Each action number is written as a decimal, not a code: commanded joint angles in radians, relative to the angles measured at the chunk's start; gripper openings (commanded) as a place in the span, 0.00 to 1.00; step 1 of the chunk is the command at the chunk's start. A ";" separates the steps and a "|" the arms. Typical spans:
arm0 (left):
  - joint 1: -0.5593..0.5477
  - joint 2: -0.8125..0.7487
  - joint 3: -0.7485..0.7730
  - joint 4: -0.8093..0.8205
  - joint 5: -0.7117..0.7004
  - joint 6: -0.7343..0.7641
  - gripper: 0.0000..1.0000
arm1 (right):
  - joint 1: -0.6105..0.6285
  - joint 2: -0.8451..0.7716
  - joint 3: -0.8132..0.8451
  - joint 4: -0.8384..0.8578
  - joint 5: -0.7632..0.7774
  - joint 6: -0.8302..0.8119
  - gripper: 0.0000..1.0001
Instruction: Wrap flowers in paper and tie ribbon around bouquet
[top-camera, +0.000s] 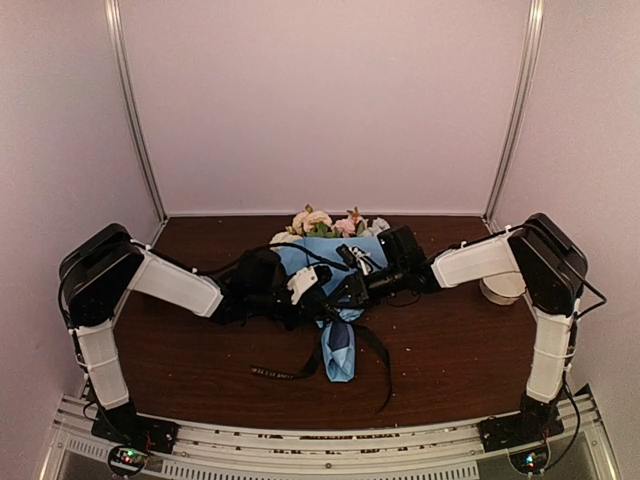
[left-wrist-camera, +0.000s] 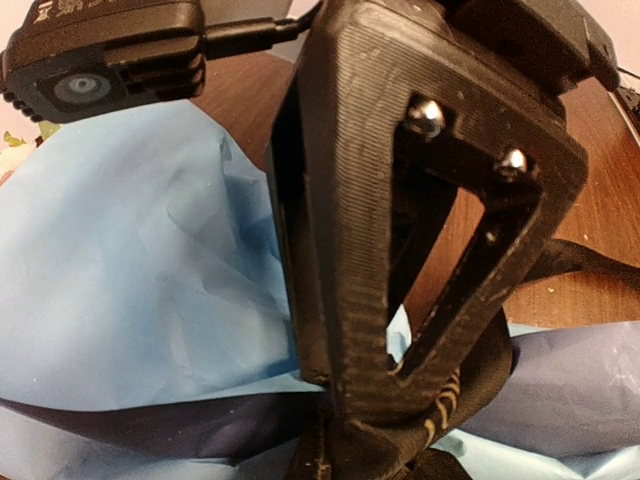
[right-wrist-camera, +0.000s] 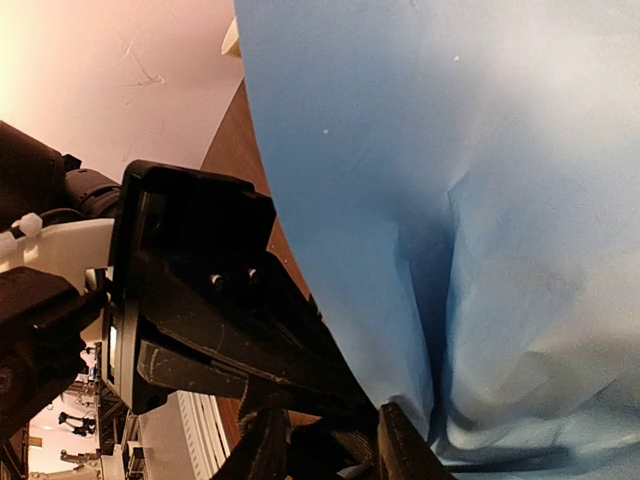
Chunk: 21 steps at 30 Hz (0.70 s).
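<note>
Left tool (top-camera: 312, 296) and right tool (top-camera: 352, 287) are meeting at the waist of the bouquet (top-camera: 338, 345), which is lying on the counter (top-camera: 190, 350), flowers (top-camera: 325, 222) pointing away. Left wrist: left tool is clamping fully, apparently pinching the ribbon (left-wrist-camera: 445, 415) for tying. Right wrist: right tool's fingers (right-wrist-camera: 400, 445) are standing partly apart beside the paper (right-wrist-camera: 450, 200), gripping nothing visible.

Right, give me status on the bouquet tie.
Left gripper shut on the ribbon at the bouquet waist. Right gripper jaws apart beside the paper. Ribbon tails loose on the table; nothing blocking.
</note>
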 joint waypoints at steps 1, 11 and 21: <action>-0.004 0.003 0.024 0.036 0.018 -0.005 0.00 | 0.010 0.012 -0.010 0.079 -0.037 0.040 0.32; -0.004 0.016 0.035 0.041 0.018 -0.021 0.00 | 0.027 0.031 0.009 0.031 -0.013 0.022 0.28; -0.004 -0.020 0.008 0.030 -0.007 -0.010 0.12 | 0.008 -0.029 -0.012 -0.032 0.044 -0.021 0.00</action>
